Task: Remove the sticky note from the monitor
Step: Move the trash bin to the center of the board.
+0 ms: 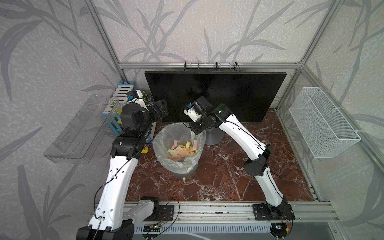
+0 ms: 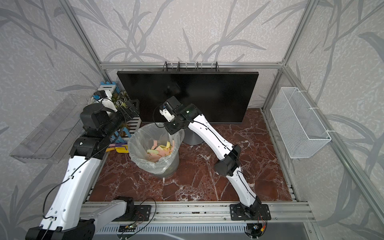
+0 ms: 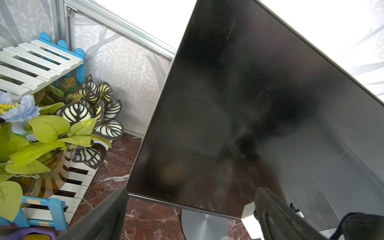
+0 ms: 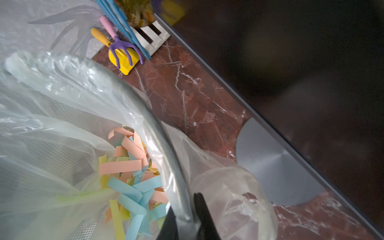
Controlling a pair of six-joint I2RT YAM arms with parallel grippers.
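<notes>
One red-marble tabletop [image 1: 228,178] carries everything. Largest on it is the monitor [image 1: 218,93], upright at the back on a round grey foot [image 1: 214,137], its screen plain black in both top views. Behind the monitor's top edge runs a black wire rack [image 1: 212,66]. Off the monitor's right end a white mesh basket [image 1: 324,128] hangs on the side wall. Off its left end a clear plastic tray [image 1: 70,133] hangs on the opposite wall.

Just in front of the monitor's foot stands a grey mesh bin [image 1: 187,173] lined with a clear bag [image 1: 164,158]. Inside lies a heap of pink, yellow, blue and green paper strips [image 4: 128,166]; which of them is the sticky note I cannot tell.

Beside the monitor's left edge a blue-and-white slatted shelf [image 3: 41,60] holds a potted plant [image 3: 76,116] with striped and lime leaves.

The left claw [image 1: 161,107] hovers at the monitor's lower left corner, fingers [image 3: 108,212] spread wide. The right claw [image 4: 186,209] hangs over the bin's rim on the side nearest the monitor, fingers drawn narrow; whether they pinch anything I cannot tell.

Left of the monitor, by the shelf, a purple toy fork [image 4: 124,46] lies across a yellow scoop [image 4: 122,62].
</notes>
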